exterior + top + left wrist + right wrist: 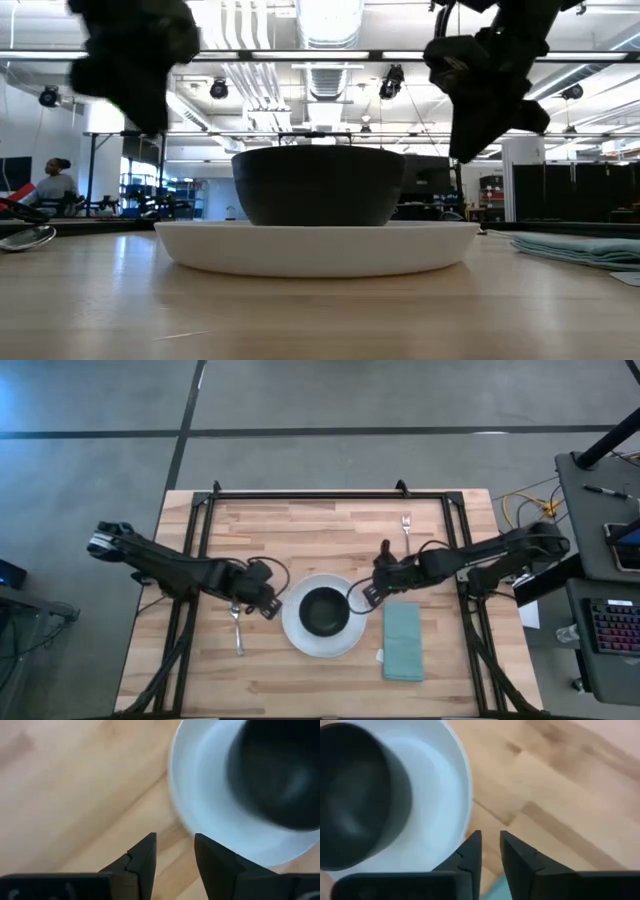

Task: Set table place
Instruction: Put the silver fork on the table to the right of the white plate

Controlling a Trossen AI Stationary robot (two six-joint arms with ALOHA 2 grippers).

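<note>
A round white plate (322,640) lies on the wooden table (300,530), and a black bowl (322,611) stands in its middle. My left gripper (270,607) hovers open just left of the plate's rim (210,810), above bare wood, with nothing between its fingers. My right gripper (366,596) hovers at the plate's right rim (445,795), its fingers a little apart and empty. The low view shows both grippers clear above the table. A folded teal napkin (402,642) lies flat right of the plate. A spoon (237,630) lies left of it.
A silver fork (407,530) lies on the table's far right part. A black metal frame (330,494) runs along the table's far edge and down both sides. Bare wood stretches along the near edge and across the far middle.
</note>
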